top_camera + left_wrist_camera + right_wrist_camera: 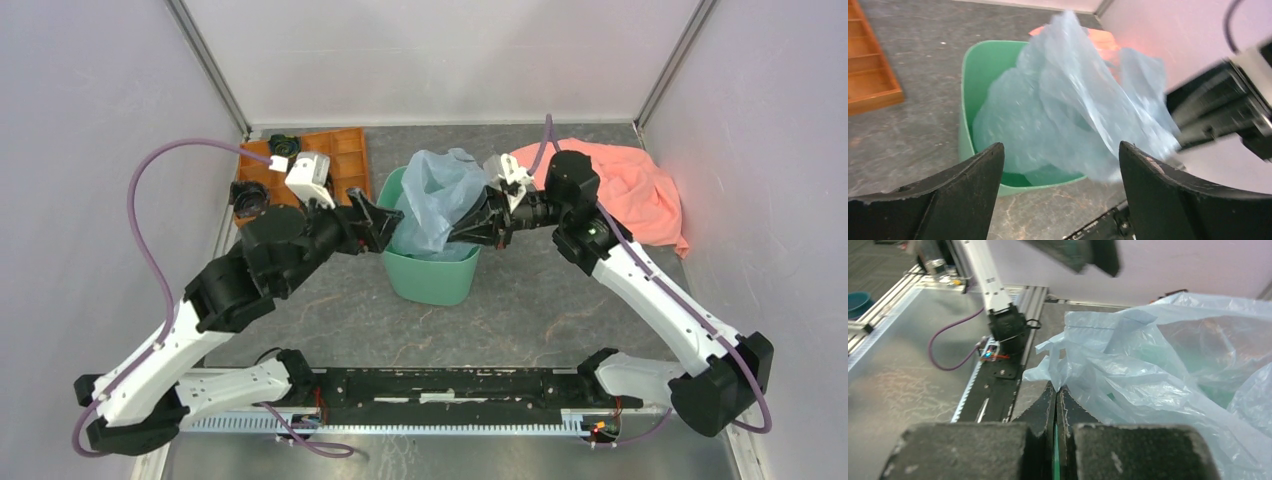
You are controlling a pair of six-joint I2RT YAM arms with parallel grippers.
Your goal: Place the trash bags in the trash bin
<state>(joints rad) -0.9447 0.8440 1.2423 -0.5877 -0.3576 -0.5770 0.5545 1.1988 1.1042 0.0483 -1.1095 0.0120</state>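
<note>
The mint-green trash bin [430,275] stands mid-table. A crinkly pale blue trash bag [438,195] sits partly inside it and billows well above the rim. My right gripper [478,230] is shut on the bag's edge [1060,375] over the bin's right rim, with the plastic pinched at its tips [1055,388]. My left gripper [388,215] hovers at the bin's left side. In the left wrist view it [1060,148] stands open, with nothing between its fingers [983,170]. There the bag [1068,105] fills the bin [980,65] just beyond the tips.
An orange compartment tray [340,160] with black parts [248,195] lies at the back left. A salmon-pink cloth [640,190] is heaped at the back right behind the right arm. White walls enclose the table on three sides.
</note>
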